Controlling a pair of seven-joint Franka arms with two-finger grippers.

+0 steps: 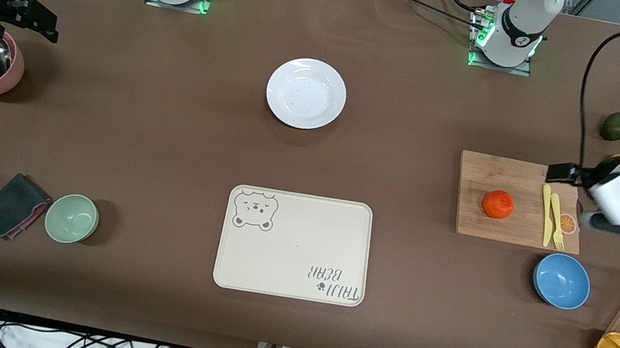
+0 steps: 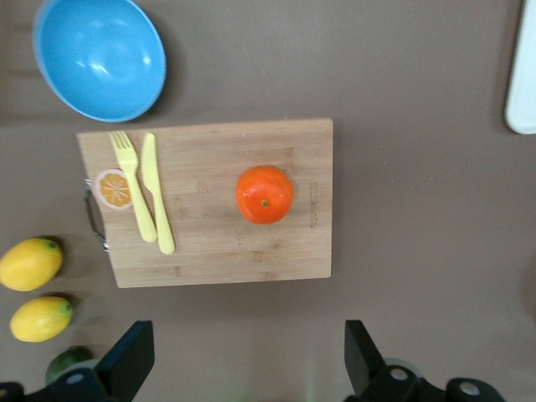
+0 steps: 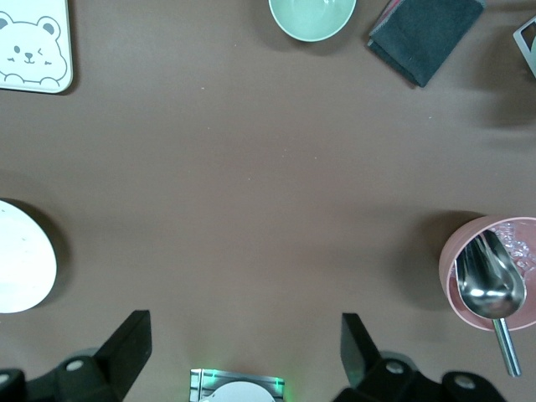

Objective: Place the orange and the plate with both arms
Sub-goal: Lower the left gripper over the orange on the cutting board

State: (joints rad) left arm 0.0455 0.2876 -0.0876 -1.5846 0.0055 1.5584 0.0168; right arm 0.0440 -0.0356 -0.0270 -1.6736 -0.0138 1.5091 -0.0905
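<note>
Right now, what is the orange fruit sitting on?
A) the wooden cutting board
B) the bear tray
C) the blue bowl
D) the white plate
A: the orange rests on the wooden cutting board, beside a yellow fork and knife.

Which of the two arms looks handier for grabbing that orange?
The left. Its hand hangs open by the cutting board where the orange sits. The right hand, also open, is over bare table near the pink bowl at the right arm's end of the table.
</note>
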